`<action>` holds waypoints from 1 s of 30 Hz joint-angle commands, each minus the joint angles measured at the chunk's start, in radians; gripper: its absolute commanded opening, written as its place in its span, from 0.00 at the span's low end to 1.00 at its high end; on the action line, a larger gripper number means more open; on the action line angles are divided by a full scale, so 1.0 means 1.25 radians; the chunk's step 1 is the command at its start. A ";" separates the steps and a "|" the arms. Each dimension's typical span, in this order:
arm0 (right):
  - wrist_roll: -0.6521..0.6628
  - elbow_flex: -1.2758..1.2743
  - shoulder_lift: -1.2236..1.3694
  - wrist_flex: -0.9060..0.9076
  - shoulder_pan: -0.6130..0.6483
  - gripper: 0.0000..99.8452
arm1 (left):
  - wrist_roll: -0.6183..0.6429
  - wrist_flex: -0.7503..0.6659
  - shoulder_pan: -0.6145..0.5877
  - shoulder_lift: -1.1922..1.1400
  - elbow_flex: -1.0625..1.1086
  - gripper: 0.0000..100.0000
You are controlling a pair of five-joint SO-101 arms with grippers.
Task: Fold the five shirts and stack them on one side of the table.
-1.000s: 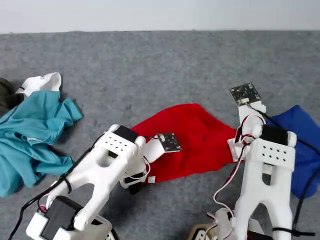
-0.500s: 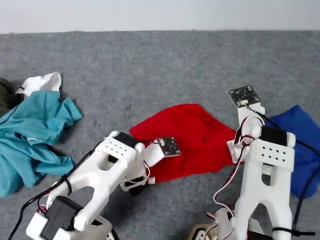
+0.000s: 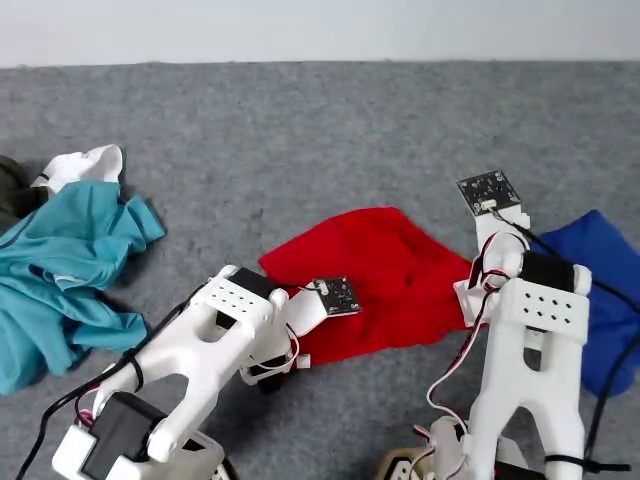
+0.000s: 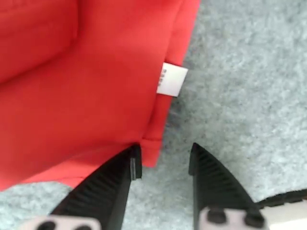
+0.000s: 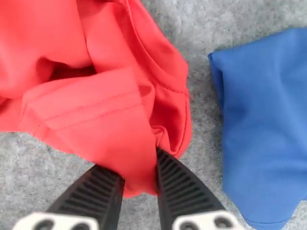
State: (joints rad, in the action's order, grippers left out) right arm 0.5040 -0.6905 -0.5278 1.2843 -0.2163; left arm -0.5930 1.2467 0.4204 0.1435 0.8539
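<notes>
Red shirt (image 3: 390,270) lies crumpled on the grey felt table top (image 3: 300,130), in the middle and towards the near edge, between the two white arms. The left gripper (image 4: 165,158) sits low over the table at the shirt's near left corner. Its black ribbed fingers (image 4: 120,184) stand apart with an open gap between them, one tip just touching the hem corner, and nothing is held. A small white label (image 4: 171,79) sticks out from the red hem near that gripper. The right gripper (image 5: 136,165) is at the opposite, right end of the red shirt, its fingers (image 5: 180,184) closed in on a fold of the red fabric so that the cloth is pinched between them. A blue shirt (image 3: 600,270) lies just beside the red one on the right side of the table, apart from it by a thin strip of grey, and partly behind the right arm (image 3: 530,330). Well away on the left side lies a loose heap: a teal shirt (image 3: 60,270) spread in folds, a white shirt (image 3: 85,165) bunched at its far end, and a dark garment (image 3: 10,190) at the very edge
</notes>
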 commanded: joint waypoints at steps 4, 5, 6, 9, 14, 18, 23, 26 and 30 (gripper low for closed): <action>0.000 0.001 -0.025 -0.009 0.009 0.01 | 0.005 -0.093 0.002 0.021 0.033 0.17; 0.000 0.001 -0.025 -0.009 0.009 0.01 | 0.005 -0.099 0.001 0.021 0.036 0.17; 0.000 0.001 -0.025 -0.009 0.009 0.01 | 0.005 -0.099 0.000 0.021 0.035 0.17; 0.000 0.001 -0.024 -0.009 0.009 0.01 | 0.005 -0.102 -0.006 0.021 0.034 0.17; 0.000 0.001 -0.021 -0.009 0.010 0.01 | 0.005 -0.142 -0.018 0.022 0.034 0.12; 0.000 0.001 -0.021 -0.008 0.010 0.01 | 0.005 -0.139 -0.025 0.022 0.017 0.03; 0.000 0.001 -0.021 -0.008 0.010 0.01 | 0.005 -0.091 -0.025 0.023 -0.004 0.01; 0.000 0.001 -0.021 -0.007 0.010 0.01 | 0.005 -0.047 -0.023 0.031 -0.040 0.01; 0.000 0.001 -0.021 -0.006 0.010 0.01 | 0.009 0.045 -0.027 0.031 -0.132 0.01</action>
State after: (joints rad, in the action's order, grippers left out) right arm 0.5040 -0.6935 -0.5278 1.2843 -0.2163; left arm -0.5930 1.2359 0.3989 0.1496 0.7894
